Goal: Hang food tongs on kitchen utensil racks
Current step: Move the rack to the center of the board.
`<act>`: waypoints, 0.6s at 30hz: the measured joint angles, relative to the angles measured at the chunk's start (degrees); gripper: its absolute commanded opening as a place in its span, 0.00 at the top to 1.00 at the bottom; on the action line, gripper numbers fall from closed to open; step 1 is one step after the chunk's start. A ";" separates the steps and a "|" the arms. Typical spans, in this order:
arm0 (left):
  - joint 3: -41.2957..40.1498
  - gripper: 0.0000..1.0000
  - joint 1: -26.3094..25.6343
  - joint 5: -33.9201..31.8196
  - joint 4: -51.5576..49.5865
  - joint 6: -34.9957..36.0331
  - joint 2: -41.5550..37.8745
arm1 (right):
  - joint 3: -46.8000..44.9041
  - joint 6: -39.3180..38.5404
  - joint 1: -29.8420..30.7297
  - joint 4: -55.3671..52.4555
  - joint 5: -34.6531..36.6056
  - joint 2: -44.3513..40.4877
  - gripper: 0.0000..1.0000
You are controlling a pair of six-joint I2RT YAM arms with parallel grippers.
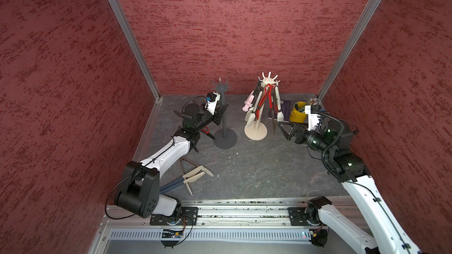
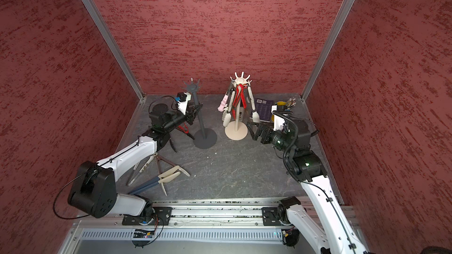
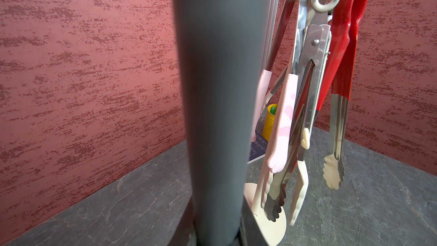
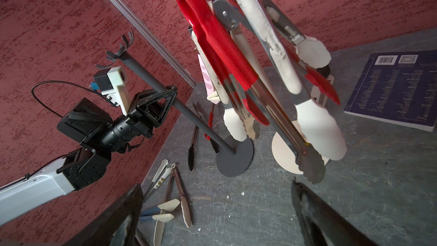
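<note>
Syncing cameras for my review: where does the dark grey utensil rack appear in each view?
Top view: dark grey rack stands upright, just left of centre.
Top view: rack again left of centre.
Left wrist: its pole fills the middle, blurred.
Right wrist: rack runs slanted, left of centre.
Shared landmark: cream-white rack, standing beside it in all four.

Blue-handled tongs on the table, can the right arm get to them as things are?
Probably yes: the right gripper is open, and bare table lies between it and the blue-handled tongs, though the left arm crowds their handles.
</note>
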 measured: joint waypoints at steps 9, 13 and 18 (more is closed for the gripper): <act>-0.11 0.10 -0.11 -1.64 5.27 -2.60 -2.47 | 0.00 0.00 0.00 -0.72 0.04 0.33 0.01; -0.42 0.00 -0.07 -3.17 6.56 -3.76 -4.13 | 0.00 0.00 0.00 -0.81 0.04 0.57 0.01; -1.60 0.00 0.07 -5.44 5.81 -5.05 -7.37 | 0.00 -0.02 0.00 -1.25 0.07 0.92 0.01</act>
